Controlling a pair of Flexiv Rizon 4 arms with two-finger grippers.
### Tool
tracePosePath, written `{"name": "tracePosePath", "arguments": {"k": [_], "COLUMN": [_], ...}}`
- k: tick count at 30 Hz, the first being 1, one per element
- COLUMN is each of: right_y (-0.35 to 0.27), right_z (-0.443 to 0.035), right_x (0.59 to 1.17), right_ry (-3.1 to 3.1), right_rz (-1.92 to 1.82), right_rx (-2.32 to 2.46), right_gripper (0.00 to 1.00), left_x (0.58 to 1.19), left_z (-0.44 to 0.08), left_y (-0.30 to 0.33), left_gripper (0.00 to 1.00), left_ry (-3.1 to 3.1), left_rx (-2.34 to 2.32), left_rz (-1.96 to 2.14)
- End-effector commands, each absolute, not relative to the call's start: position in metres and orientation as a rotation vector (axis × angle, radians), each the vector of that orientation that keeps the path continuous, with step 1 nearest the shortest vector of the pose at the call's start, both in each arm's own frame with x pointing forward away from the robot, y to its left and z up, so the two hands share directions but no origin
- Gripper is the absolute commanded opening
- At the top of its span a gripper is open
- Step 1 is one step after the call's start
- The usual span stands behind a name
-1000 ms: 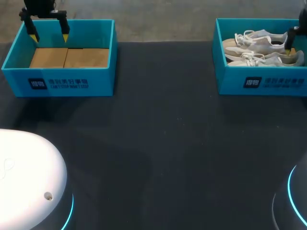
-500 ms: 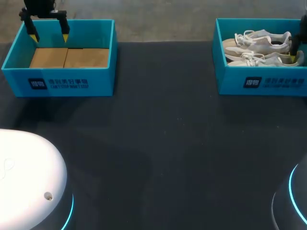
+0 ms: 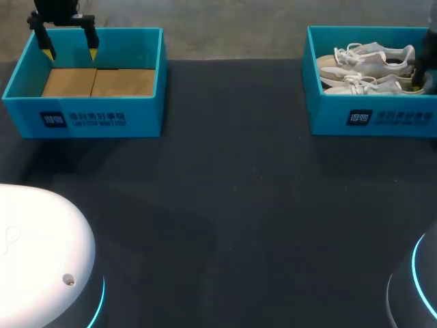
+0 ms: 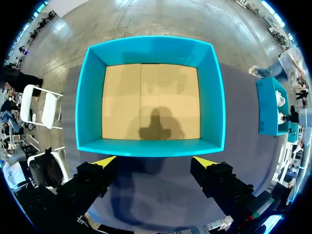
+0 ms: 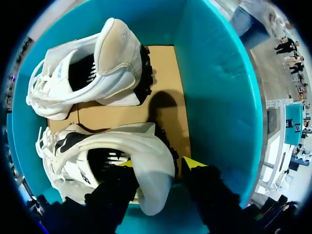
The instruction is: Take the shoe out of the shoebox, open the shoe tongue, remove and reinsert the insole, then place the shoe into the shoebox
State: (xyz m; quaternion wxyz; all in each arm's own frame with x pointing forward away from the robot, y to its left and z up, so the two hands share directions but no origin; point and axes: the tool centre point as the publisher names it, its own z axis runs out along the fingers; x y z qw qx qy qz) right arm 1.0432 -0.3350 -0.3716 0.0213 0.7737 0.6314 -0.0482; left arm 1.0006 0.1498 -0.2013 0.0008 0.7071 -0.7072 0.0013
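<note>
Two white lace-up shoes lie side by side in the blue shoebox (image 3: pixel 372 117) at the far right. My right gripper (image 3: pixel 418 80) is down in that box at the heel of the nearer shoe (image 3: pixel 372 85). In the right wrist view one finger is inside the nearer shoe (image 5: pixel 97 146) and the other outside its heel; the right gripper (image 5: pixel 158 163) pinches the heel wall. The farther shoe (image 5: pixel 97 73) lies ahead of it, untouched. My left gripper (image 3: pixel 68 44) hangs open over the far left edge of the other shoebox (image 3: pixel 95 119), nothing between its fingers (image 4: pixel 105 161).
The left shoebox (image 4: pixel 151 146) holds only its bare cardboard floor. The right box's wall (image 5: pixel 214 97) rises close beside my right gripper's outer finger. A white rounded robot part (image 3: pixel 34 253) sits at the near left. Dark tabletop (image 3: pixel 232 178) lies between the boxes.
My right gripper has sunk lower into the box and its fingers have closed in on the nearer shoe's heel. The left arm has not moved.
</note>
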Motion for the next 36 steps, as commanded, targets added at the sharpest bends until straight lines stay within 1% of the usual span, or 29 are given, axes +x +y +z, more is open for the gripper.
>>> {"name": "tracePosePath", "arguments": {"k": [1,4,6,20,24,36], "right_y": [-0.334,-0.336,-0.336,-0.340,-0.339,-0.335], "right_z": [-0.379,-0.381,-0.382,-0.376,-0.364,-0.301], "right_x": [1.052,1.052,1.052,1.046,1.043,1.033], "right_ry": [1.954,1.949,1.946,1.918,1.927,1.952], "right_rz": [-0.195,-0.212,-0.223,-0.231,-0.226,-0.202], "right_rx": [2.400,2.402,2.401,2.389,2.374,2.347], "right_gripper": [0.39,0.19,0.00,0.00,0.00,0.00], "left_x": [1.000,1.000,1.000,1.000,1.000,1.000], "left_z": [-0.201,-0.201,-0.201,-0.201,-0.201,-0.201], "left_y": [0.150,0.150,0.150,0.150,0.150,0.150], "left_gripper": [1.00,1.00,1.00,1.00,1.00,1.00], "left_ry": [-2.221,-2.221,-2.221,-2.221,-2.221,-2.221], "left_rx": [2.220,2.220,2.220,2.220,2.220,2.220], "left_rz": [0.002,0.002,0.002,0.002,0.002,0.002]}}
